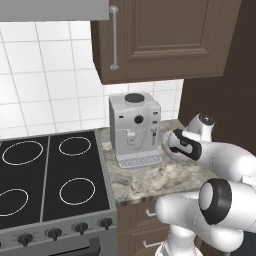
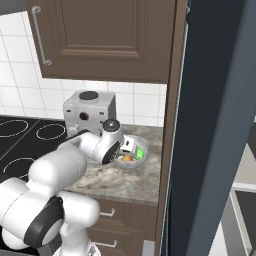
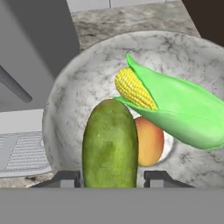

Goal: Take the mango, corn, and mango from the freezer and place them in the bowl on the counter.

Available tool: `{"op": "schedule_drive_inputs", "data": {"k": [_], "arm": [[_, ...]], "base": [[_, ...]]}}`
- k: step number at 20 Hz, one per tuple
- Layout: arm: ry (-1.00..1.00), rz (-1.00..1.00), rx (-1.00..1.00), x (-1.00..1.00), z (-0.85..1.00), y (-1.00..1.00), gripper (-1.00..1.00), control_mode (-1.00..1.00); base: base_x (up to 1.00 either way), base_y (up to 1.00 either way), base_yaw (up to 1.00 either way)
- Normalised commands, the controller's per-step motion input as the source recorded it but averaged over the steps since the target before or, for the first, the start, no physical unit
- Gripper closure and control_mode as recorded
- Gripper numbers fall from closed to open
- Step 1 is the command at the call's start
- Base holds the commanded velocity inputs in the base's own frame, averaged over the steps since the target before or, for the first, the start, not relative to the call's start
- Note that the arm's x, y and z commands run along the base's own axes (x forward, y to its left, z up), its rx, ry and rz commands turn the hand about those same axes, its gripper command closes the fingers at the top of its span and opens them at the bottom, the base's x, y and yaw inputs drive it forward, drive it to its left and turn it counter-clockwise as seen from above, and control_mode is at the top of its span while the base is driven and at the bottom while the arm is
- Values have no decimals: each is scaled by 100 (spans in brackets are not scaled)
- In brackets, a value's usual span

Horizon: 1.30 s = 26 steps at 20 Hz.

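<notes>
Hand view: green mango [image 3: 109, 146] stood between the gripper [image 3: 110, 178] tips, long axis running away from the hand, over the bowl [image 3: 78, 83]. Jaws looked slightly parted beside it; grip uncertain. Corn [image 3: 168, 103] and orange mango [image 3: 150, 141] lay inside.

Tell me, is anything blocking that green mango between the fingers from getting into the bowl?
Nothing visible does. The green mango sits between the gripper fingers directly over the bowl, where the corn and an orange mango already lie, with free space beside them.

The bowl [image 2: 141, 159] is in plain view at mid frame; the orange mango [image 3: 149, 141] sits half behind the green one [image 3: 110, 144].
</notes>
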Motion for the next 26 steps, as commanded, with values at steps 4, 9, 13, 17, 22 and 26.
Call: {"op": "schedule_drive_inputs", "data": {"k": [4, 9, 13, 17, 22, 26], "arm": [[0, 0, 0, 0, 0, 0, -100, -100], [-1, 0, 0, -5, 18, 0, -100, -100], [0, -1, -2, -80, 62, 31, -100, -100], [0, -1, -1, -100, 62, 73, -100, -100], [0, 0, 0, -99, 72, 57, -100, -100], [-2, 0, 0, -78, 98, 20, -100, -100]], "base": [[0, 0, 0], [0, 0, 0], [0, 0, 0], [0, 0, 0], [0, 0, 0], [0, 0, 0]]}}
